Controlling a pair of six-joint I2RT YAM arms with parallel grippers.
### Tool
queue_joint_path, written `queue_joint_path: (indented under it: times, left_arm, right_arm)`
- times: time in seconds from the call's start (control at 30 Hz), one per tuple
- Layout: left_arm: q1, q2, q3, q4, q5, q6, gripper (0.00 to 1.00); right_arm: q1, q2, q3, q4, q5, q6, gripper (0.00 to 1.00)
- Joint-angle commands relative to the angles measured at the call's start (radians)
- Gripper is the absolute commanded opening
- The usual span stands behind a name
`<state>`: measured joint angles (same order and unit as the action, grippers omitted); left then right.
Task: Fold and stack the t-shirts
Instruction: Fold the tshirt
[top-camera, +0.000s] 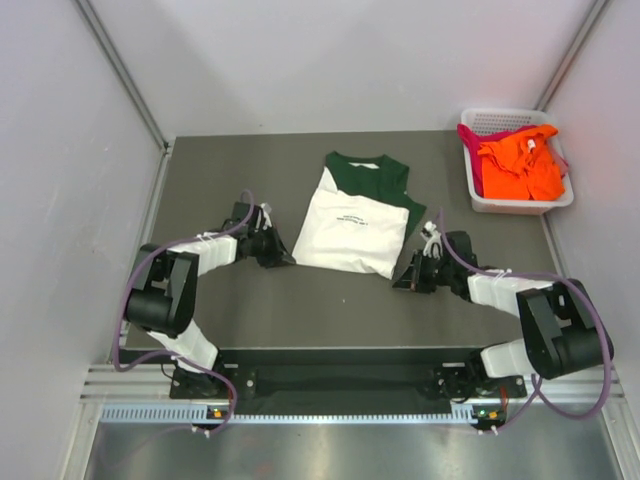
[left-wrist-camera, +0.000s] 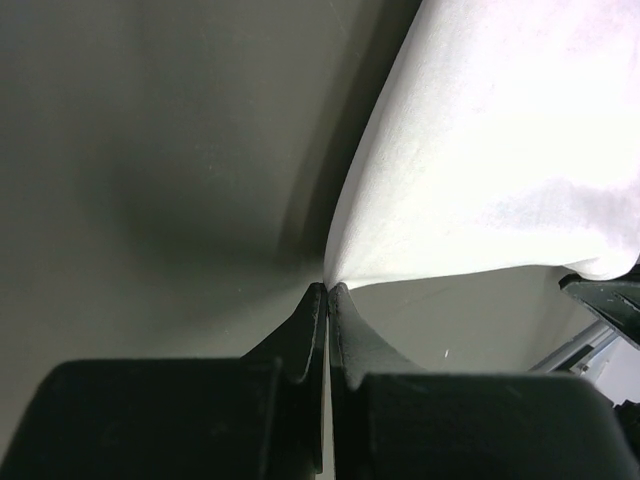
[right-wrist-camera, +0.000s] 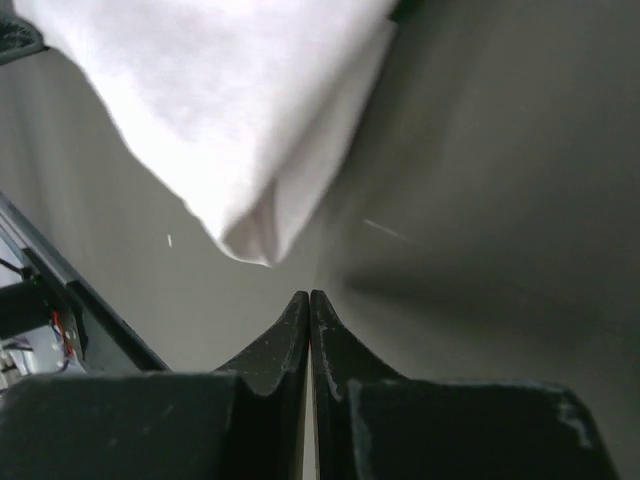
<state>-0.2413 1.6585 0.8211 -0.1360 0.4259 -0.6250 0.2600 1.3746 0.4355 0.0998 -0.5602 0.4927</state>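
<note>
White cloth t-shirt w/ dark green sleeves (top-camera: 352, 225), part-folded. L gripper (left-wrist-camera: 327, 288) clenched, tips touching its corner; R gripper (right-wrist-camera: 309, 296) clenched empty, just short. Next prob.: regrip hem.

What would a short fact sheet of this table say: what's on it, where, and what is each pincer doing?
Surface: dark table
Middle: white and green shirt, lying print up
Far right corner: white basket
In the basket: orange shirt on top, pink shirt under it
Left pincer: shut, apparently pinching the white and green shirt's near left corner
Right pincer: shut, holding nothing, just short of the near right corner
</note>
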Motion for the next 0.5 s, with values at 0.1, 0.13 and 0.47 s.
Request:
queue_joint_path:
  times: [0.1, 0.13, 0.47]
  left_arm:
    - [0.0, -0.072, -0.052, -0.011, -0.03, 0.007, 0.0]
    - [-0.001, -0.08, -0.08, 0.007, -0.029, -0.005, 0.0]
    - [-0.009, -0.18, -0.234, 0.088, -0.044, -0.068, 0.0]
  right_arm:
    - [-0.053, 0.026, -0.009, -0.054, -0.02, 0.037, 0.0]
    - [-0.053, 0.029, -0.007, -0.06, -0.024, 0.037, 0.11]
    - [-0.048, -0.123, -0.029, -0.091, -0.009, 0.087, 0.59]
